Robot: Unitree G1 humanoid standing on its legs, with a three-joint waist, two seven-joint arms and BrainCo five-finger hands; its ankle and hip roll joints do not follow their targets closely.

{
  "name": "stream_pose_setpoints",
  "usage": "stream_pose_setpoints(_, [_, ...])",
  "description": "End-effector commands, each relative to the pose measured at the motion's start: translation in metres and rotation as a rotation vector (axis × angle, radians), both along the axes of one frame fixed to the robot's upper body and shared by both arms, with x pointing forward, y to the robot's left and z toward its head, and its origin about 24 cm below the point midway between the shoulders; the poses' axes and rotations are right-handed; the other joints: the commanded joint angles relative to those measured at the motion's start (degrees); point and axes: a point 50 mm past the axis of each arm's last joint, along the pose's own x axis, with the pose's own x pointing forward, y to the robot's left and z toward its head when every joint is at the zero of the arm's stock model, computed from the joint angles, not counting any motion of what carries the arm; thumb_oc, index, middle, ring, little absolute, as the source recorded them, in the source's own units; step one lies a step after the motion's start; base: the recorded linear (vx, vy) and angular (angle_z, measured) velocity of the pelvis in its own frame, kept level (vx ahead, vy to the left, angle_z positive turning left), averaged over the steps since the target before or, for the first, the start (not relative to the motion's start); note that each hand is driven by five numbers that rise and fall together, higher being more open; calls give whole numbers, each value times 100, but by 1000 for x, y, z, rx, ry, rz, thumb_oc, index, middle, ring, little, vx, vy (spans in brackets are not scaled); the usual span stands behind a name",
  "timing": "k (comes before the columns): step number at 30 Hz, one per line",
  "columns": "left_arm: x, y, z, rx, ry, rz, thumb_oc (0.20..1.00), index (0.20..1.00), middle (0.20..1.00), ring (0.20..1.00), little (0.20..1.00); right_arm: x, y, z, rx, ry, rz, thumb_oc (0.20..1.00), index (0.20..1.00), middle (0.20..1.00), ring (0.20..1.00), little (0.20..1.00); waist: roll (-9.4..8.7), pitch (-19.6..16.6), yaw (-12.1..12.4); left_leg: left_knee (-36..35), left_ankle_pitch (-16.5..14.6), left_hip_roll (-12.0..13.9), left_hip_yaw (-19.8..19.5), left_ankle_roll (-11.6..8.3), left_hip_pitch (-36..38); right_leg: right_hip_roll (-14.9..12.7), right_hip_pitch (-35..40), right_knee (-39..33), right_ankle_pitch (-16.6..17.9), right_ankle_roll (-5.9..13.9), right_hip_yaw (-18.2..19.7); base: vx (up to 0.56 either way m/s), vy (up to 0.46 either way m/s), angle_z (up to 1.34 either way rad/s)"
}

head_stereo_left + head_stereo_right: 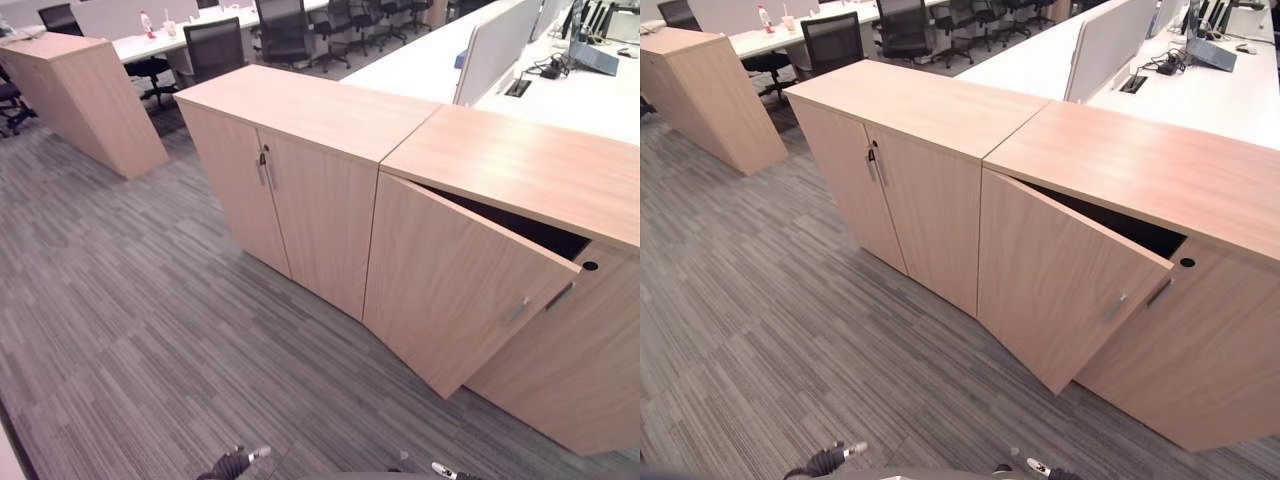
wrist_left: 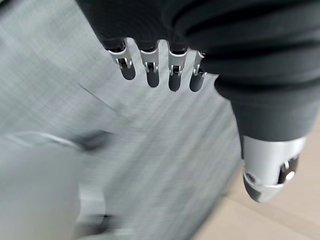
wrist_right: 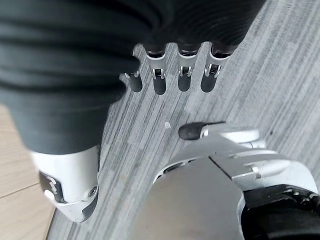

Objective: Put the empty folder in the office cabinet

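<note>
A light wood-grain cabinet (image 1: 520,300) stands on grey striped carpet (image 1: 120,330), its flat door (image 1: 455,290) ajar. Left hand (image 2: 155,65) and right hand (image 3: 175,70) hang open, empty; no folder visible.

Left hand (image 2: 210,45) showing dark ribbed cover, silver fingers (image 2: 148,67) wearing dark tips, silver thumb ending dark. Right hand (image 3: 100,55) matching, cover bunching above carpet (image 3: 280,80).
</note>
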Motion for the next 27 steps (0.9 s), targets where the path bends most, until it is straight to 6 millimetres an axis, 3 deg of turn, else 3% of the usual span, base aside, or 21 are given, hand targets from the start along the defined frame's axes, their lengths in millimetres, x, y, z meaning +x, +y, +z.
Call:
stream_pose_setpoints(1, [8,13,4,-25,-66,185,1000,1000,1000,1000,1000,7,-1,1,-20,-27,-80,1000,1000,1000,1000,1000,-291,254,31,452,-289,133,-412,-324,-160,-10,197,152,-607,116,110,-46,-244,11])
stream_pose_setpoints(4, [17,10,7,-96,-137,252,1000,1000,1000,1000,1000,10,-2,2,-32,-34,-56,1000,1000,1000,1000,1000,-330,367,85,1121,-245,255,-495,-350,-432,74,344,116,-665,-21,90,-60,-187,8])
stream_pose_setpoints(6, [23,3,8,-131,-156,223,1000,1000,1000,1000,1000,11,-6,3,-44,-29,-31,1000,1000,1000,1000,1000,-340,441,145,1369,-191,-48,-877,-317,-703,95,354,108,-677,-54,93,-72,-94,-6])
stream_pose_setpoints(10, [27,-10,7,-135,-150,125,1000,1000,1000,1000,1000,12,-4,3,-45,-24,20,1000,1000,1000,1000,1000,-279,275,144,798,-410,-467,-1102,-155,-609,167,264,40,-581,3,183,10,0,-2])
stream_pose_setpoints(11, [27,-10,7,-136,-150,125,1000,1000,1000,1000,1000,12,-4,3,-45,-23,20,1000,1000,1000,1000,1000,-279,278,148,789,-408,-468,-1099,-154,-600,166,269,39,-581,4,185,44,50,-20])
stream_pose_setpoints(12, [28,-21,6,-134,-135,4,1000,1000,1000,1000,1000,12,-5,3,-52,-15,40,1000,1000,1000,1000,1000,-209,143,61,380,-330,-486,-1019,-140,-466,170,248,-136,-476,68,153,33,40,-25])
stream_pose_setpoints(13, [28,-21,6,-134,-135,4,1000,1000,1000,1000,1000,12,-5,3,-52,-15,40,1000,1000,1000,1000,1000,-209,143,62,378,-330,-486,-1018,-140,-465,170,249,-137,-476,68,154,67,82,-19])
stream_pose_setpoints(15, [21,-39,3,-85,-67,-324,1000,1000,1000,1000,1000,13,-1,1,-73,29,206,1000,1000,1000,1000,1000,-86,-26,-33,-339,-162,-585,-1008,-84,-157,206,219,-322,-338,145,202,85,93,-17])
stream_pose_setpoints(19, [16,-45,1,-31,-25,-542,1000,1000,1000,1000,1000,10,8,-1,-58,74,350,1000,1000,1000,1000,1000,-45,-47,-97,-426,-182,-580,-960,-74,-43,194,274,-343,-335,159,274,50,47,-15])
stream_pose_setpoints(27, [12,-32,-1,10,14,-480,1000,1000,1000,1000,1000,7,2,0,-80,113,402,1000,1000,1000,1000,1000,-30,-70,-76,-426,-286,-582,-920,-47,10,161,247,-349,-325,198,362,9,15,-4])
